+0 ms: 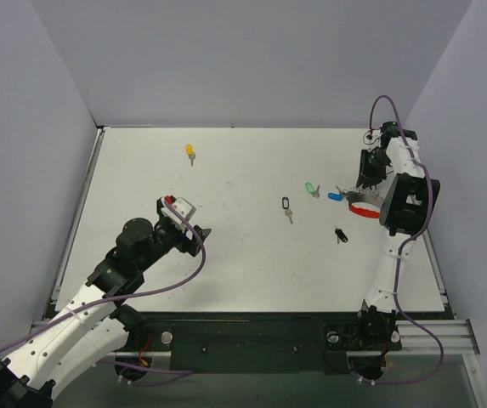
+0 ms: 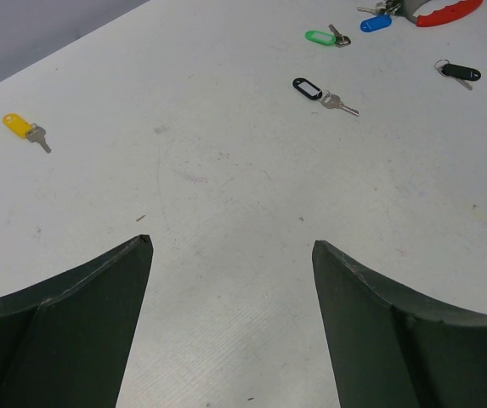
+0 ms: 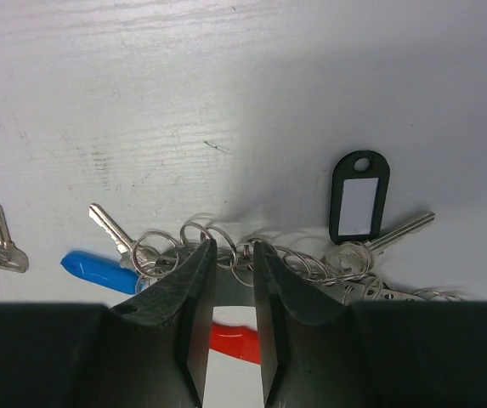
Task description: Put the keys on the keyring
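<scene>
While left gripper [image 2: 230,245] gapes — right gripper [image 3: 235,246] straddles the keyring [image 3: 226,342].

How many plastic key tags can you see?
6: yellow tag back left; black-rimmed tag mid-table; green tag, blue tag left of the keyring; black tag nearer the arms; second black-rimmed tag beside the right gripper. Others may be hidden.

Open table [image 1: 243,263] between scattered keys [image 1: 312,188]

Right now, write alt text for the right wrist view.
The right gripper, jaws narrowly apart, straddles the red keyring and its tangle of silver split rings. A blue-headed key lies at left, a green-headed key at the edge, a black key tag at right.
</scene>
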Controlling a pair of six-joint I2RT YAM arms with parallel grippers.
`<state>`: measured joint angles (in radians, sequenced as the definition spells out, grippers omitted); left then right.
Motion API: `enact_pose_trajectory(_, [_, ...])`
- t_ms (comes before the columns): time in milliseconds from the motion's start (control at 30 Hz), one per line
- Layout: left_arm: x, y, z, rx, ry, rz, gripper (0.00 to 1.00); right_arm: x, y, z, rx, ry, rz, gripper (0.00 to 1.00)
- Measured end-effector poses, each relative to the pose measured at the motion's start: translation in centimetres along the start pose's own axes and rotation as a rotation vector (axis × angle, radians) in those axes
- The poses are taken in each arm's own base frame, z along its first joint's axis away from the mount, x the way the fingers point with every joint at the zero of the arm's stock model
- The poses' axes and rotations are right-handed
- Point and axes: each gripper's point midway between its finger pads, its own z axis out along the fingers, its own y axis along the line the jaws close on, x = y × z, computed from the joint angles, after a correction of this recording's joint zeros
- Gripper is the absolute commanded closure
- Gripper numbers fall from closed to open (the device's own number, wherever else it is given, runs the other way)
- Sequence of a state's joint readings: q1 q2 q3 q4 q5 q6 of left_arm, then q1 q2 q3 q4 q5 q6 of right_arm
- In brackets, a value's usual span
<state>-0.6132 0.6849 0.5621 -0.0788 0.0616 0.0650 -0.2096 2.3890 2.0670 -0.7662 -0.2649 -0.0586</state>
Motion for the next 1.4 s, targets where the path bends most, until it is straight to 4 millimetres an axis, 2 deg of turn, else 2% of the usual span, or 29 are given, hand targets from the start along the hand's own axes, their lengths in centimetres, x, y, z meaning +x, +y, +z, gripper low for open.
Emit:
enact_pose_trajectory(100, [0.0,0.0,0.0,0.002,0.001,0.000,0.14,-0.5,0.1,-0.3,0.001,-0.015,0.001,0.82])
enact_pose_trajectory(867, [0.2,0.0,0.1,0.006,0.006,0.001,0.14,0.0,-0.2,-0.4,0.022,0.007,0.029,0.85])
enact_pose_trajectory(1067, [0.2,0.0,0.1,0.007,0.006,0.001,0.14,0.8,-0.2,0.7,0.019,0.046,0.037,0.85])
enact_pose_trajectory(1167, [0.2,-0.1,0.1,0.009,0.005,0.002,0.14,0.9,-0.2,0.7,0.021,0.052,0.037,0.86])
enact_pose_trajectory(1300, [0.1,-0.1,0.1,0.010,0.005,0.002,0.14,0.9,0.1,0.8,0.016,0.058,0.029,0.96])
enact_pose_trajectory(1400, [0.1,-0.1,0.1,0.012,0.005,0.003,0.14,1.0,0.3,0.8,0.002,0.058,0.025,0.97])
